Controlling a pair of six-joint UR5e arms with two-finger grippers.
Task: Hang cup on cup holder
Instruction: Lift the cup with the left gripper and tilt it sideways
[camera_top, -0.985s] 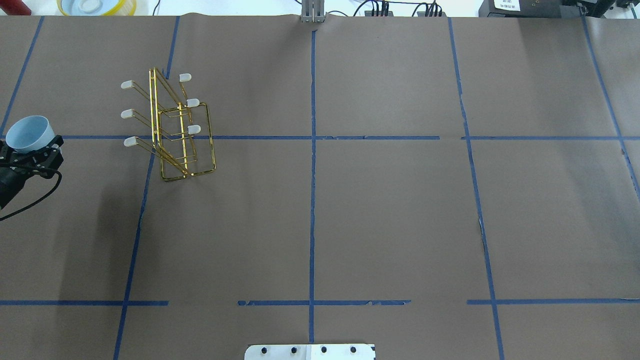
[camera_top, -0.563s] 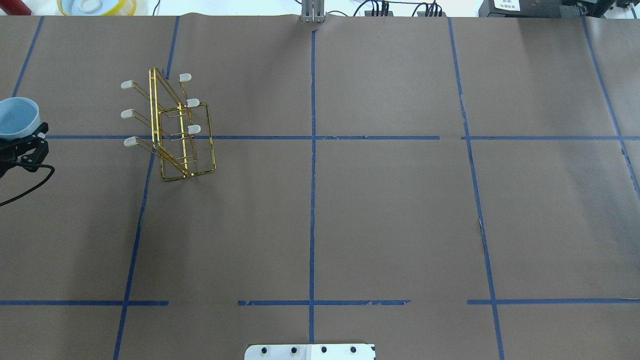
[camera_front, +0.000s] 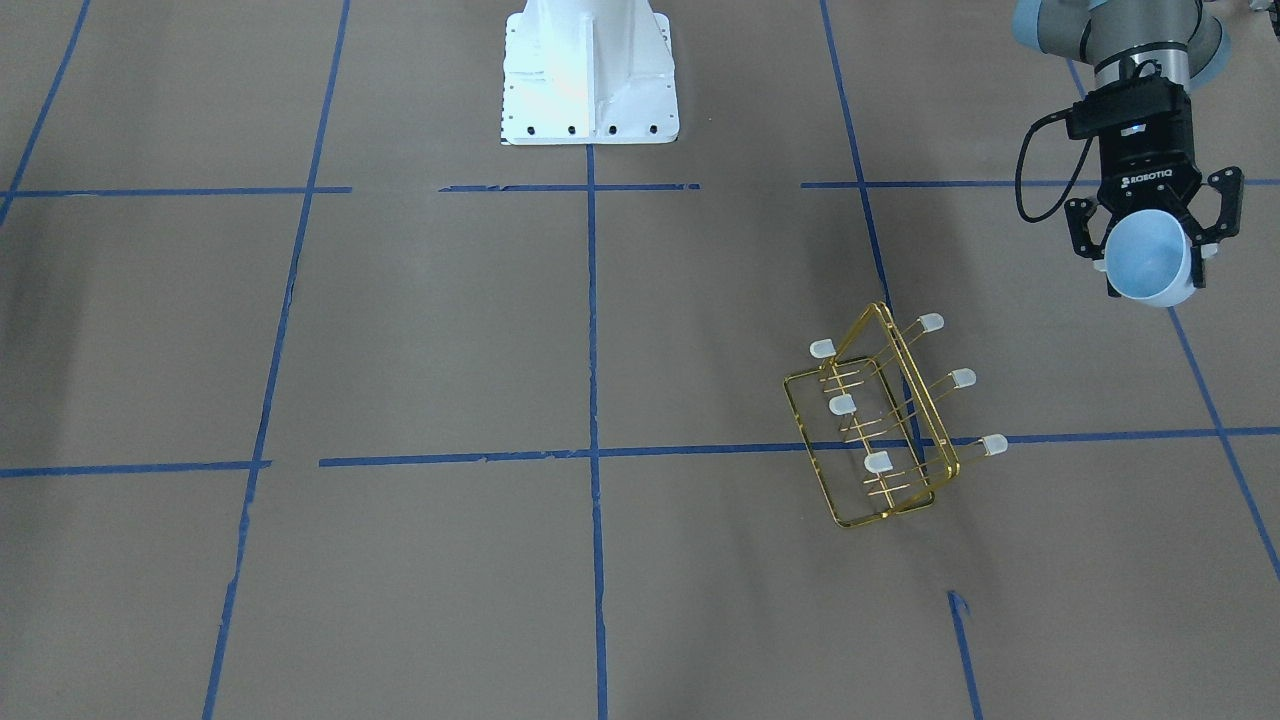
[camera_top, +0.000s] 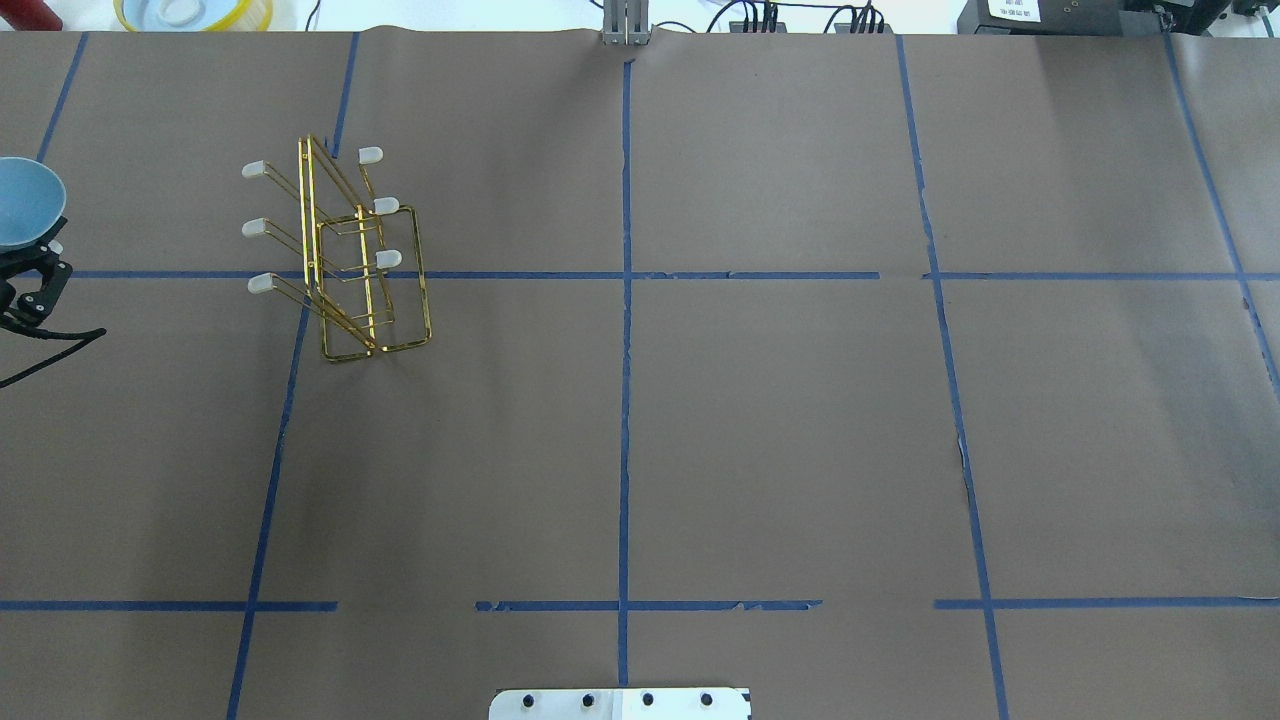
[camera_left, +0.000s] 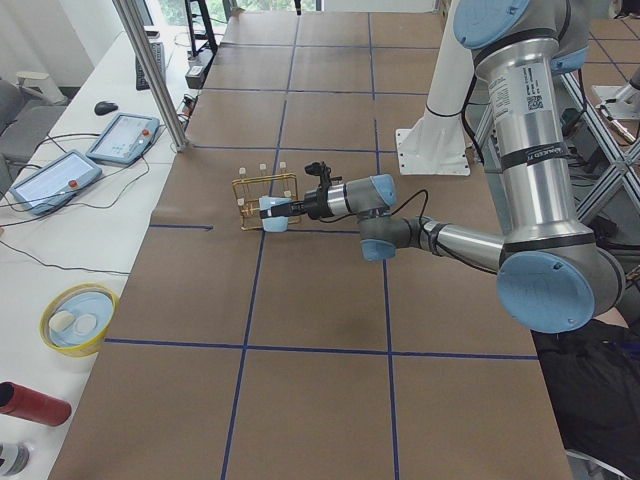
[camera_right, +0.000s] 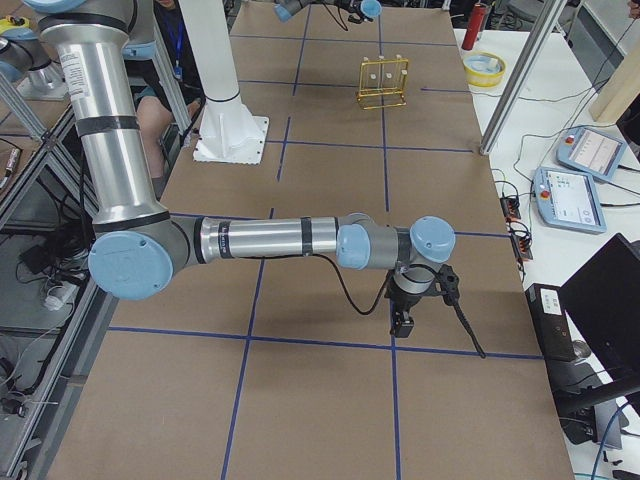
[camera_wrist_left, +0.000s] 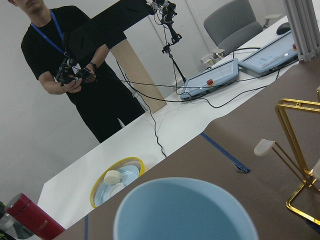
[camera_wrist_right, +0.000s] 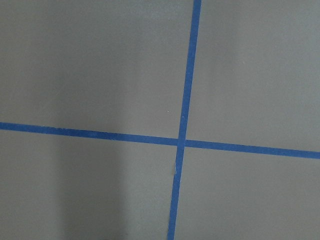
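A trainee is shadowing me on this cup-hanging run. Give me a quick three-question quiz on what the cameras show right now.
1. Short answer: how many capped prongs does the cup holder carry?
2. Multiple choice: where is the cup?
A. Gripped in the left tool, raised beside the cup holder
B. Hung on a prong
C. Lying inside the frame base
3. True or false: a cup already hangs on the cup holder.

Key: 1. six; 2. A; 3. false.
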